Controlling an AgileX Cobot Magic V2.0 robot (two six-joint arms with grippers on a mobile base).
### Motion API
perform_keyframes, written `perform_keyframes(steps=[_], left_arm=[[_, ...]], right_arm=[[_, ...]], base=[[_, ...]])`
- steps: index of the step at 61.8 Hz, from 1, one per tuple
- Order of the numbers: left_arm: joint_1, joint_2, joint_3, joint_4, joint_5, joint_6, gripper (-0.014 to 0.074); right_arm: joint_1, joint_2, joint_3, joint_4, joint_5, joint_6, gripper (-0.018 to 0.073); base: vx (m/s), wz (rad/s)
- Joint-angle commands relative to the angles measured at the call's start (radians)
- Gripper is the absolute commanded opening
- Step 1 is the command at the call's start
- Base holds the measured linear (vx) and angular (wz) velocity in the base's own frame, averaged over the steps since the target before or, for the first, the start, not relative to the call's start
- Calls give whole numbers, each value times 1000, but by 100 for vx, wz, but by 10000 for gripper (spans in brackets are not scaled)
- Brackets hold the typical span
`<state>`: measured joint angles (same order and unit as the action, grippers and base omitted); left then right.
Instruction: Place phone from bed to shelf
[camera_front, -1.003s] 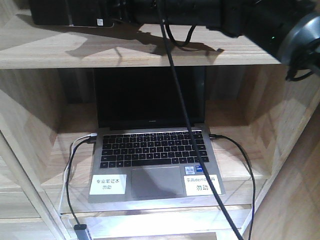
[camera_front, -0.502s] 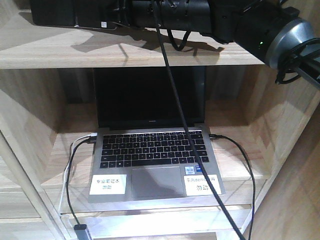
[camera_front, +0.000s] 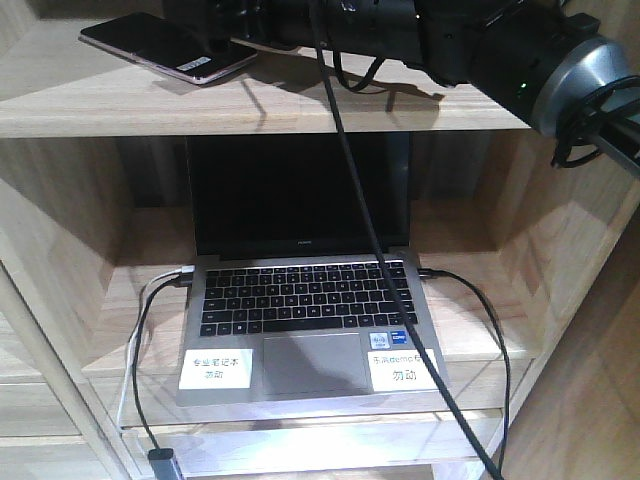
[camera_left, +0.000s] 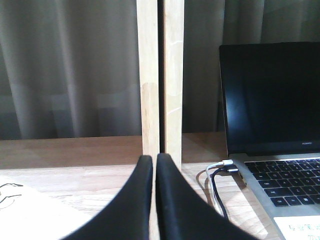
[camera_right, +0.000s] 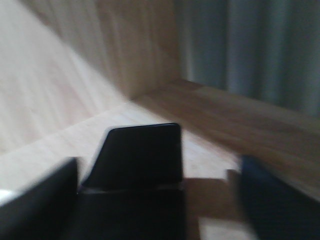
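The phone (camera_front: 165, 48), flat and glossy black with a pinkish rim, lies on the top board of the pale wood shelf (camera_front: 300, 110). My right gripper (camera_front: 225, 28) reaches in from the right and hovers at the phone's right end. In the blurred right wrist view the phone (camera_right: 142, 150) rests on the shelf board (camera_right: 50, 100) between widely parted fingers (camera_right: 270, 200); the right gripper (camera_right: 157, 167) is open, with a gap beside the phone. My left gripper (camera_left: 152, 159) is shut on nothing, low in front of a shelf upright (camera_left: 172, 75). The bed is out of view.
An open grey laptop (camera_front: 305, 300) fills the compartment below, with cables (camera_front: 140, 340) plugged into both sides. A black cable (camera_front: 370, 250) hangs from the right arm across the laptop. In the left wrist view the laptop (camera_left: 272, 100) is to the right, with curtains behind.
The phone, earlier a dark shape under the gripper at the top edge, now lies in plain view on the top board. The right gripper has drawn back to the right of it.
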<state>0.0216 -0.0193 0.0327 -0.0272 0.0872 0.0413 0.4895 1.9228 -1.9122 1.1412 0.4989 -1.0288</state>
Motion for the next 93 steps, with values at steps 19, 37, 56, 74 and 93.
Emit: perform_keyframes(steps=[19, 37, 56, 74, 93], left_arm=[[-5, -7, -25, -10, -72, -9, 1], [-5, -7, -25, -10, -72, -9, 1], [-5, -7, -25, -10, -72, -9, 1], [-5, -7, -25, -10, -72, -9, 1], [-5, -7, -25, -10, -72, -9, 1]], right_arm=[[-5, -139, -33, -139, -15, 101, 592], [-5, -226, -31, -371, 142, 313, 131], [-5, -464, 258, -508, 69, 445, -5], [-5, -840, 759, -499, -238, 393, -5], [-5, -1172, 1131, -501, -274, 396, -5]], base=[[0, 0], [0, 0], [0, 0], [0, 0], [0, 0]])
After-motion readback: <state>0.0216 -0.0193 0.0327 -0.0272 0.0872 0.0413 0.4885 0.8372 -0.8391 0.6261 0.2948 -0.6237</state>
